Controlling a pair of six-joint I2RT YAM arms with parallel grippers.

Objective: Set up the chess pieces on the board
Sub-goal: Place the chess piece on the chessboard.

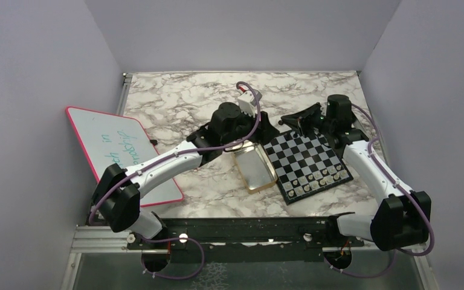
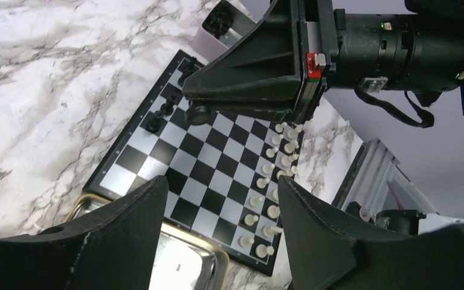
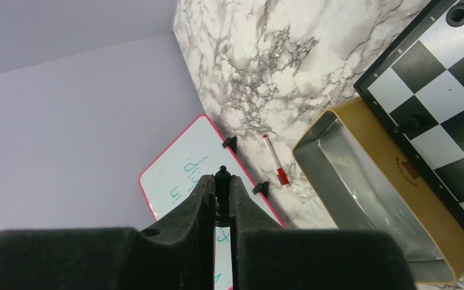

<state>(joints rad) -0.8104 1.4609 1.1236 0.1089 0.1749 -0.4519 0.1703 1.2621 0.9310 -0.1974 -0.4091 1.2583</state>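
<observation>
Right claw is pinched on a black piece; left claw is spread. White pieces look set on board; blacks mostly unplaced.

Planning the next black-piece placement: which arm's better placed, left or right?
Right arm: its jaws pinch a black piece near the far edge of the board. The left arm has open, empty jaws above the tin.
</observation>
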